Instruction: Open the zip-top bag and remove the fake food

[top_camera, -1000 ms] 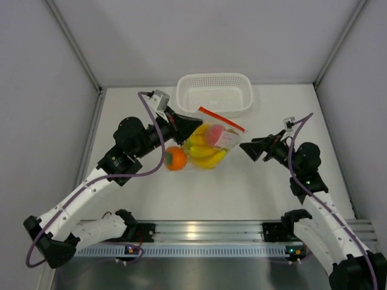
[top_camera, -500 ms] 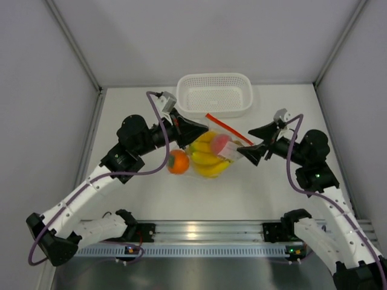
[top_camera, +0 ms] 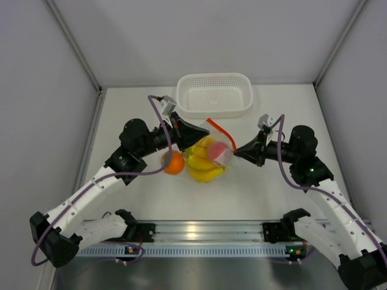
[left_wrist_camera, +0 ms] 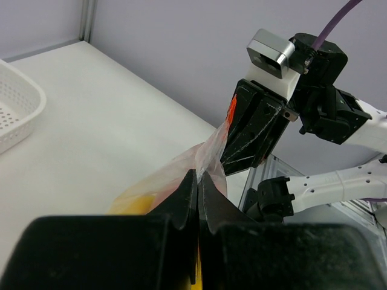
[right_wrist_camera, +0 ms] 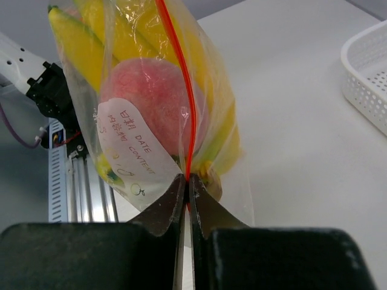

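Observation:
The zip-top bag (top_camera: 210, 156) hangs between my two grippers, a clear pouch with an orange-red zip strip (right_wrist_camera: 188, 90). Inside it are yellow bananas (right_wrist_camera: 78, 42) and a pink peach (right_wrist_camera: 151, 103) behind a white label. The left gripper (top_camera: 207, 136) is shut on the bag's upper left film, seen close in the left wrist view (left_wrist_camera: 198, 175). My right gripper (top_camera: 236, 152) is shut on the zip edge (right_wrist_camera: 186, 179). An orange fruit (top_camera: 174, 163) shows at the bag's left side; I cannot tell whether it is inside.
A white perforated basket (top_camera: 214, 109) stands at the back of the table, just behind the bag, and also shows in the wrist views (left_wrist_camera: 12, 109) (right_wrist_camera: 369, 72). Grey walls close in the table on three sides. The arms' rail (top_camera: 205, 229) runs along the near edge.
The right gripper has swung left to the bag and shut on its zip edge. The left gripper, still shut on the bag, has shifted slightly right, and the bag has bunched up.

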